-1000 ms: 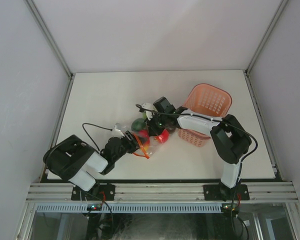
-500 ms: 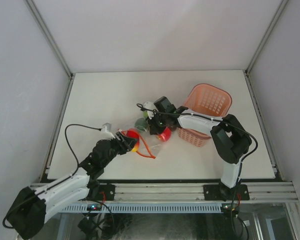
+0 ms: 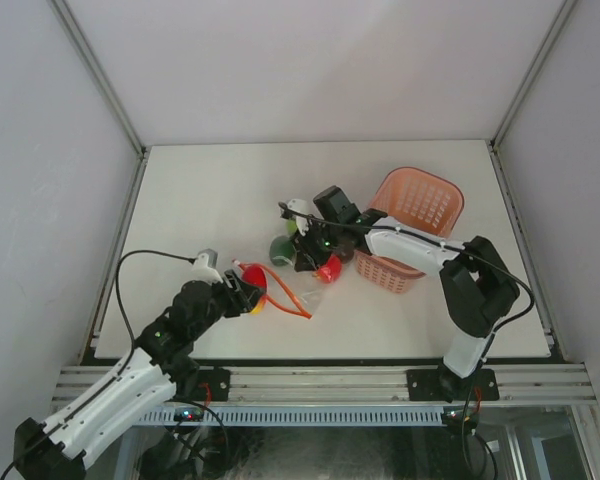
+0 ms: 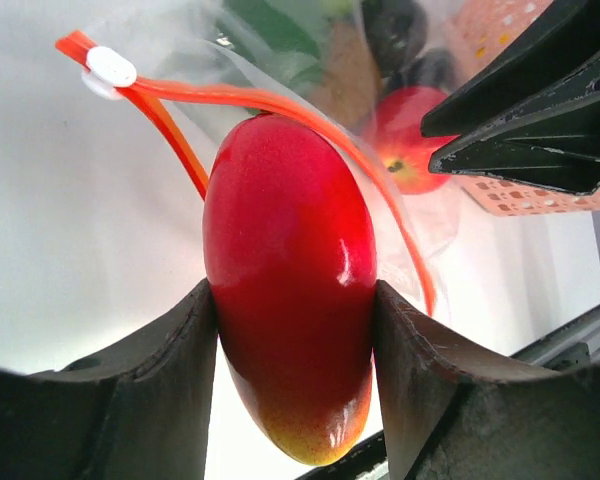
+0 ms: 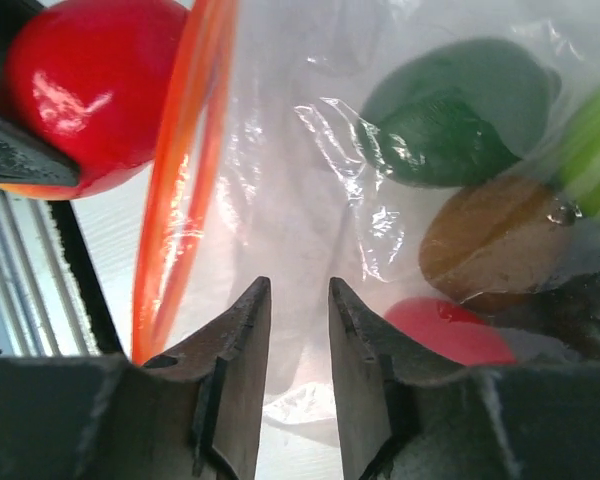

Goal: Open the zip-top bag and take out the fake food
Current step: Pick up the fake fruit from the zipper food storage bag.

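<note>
Left gripper (image 4: 292,310) is clamped on a red fruit (image 4: 285,240) that fills the whole gap between its jaws, and the orange zip strip (image 4: 280,102) loops right behind it. Right gripper (image 5: 292,330) is opening in front of the bag (image 5: 310,180) film. More food (image 5: 450,110) sits in the bag just past those jaws, with the basket (image 3: 420,200) further right.

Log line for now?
left tool: holds red fruit at zip-top bag mouth | right tool: at bag film, opening | other fruit: bagged
</note>
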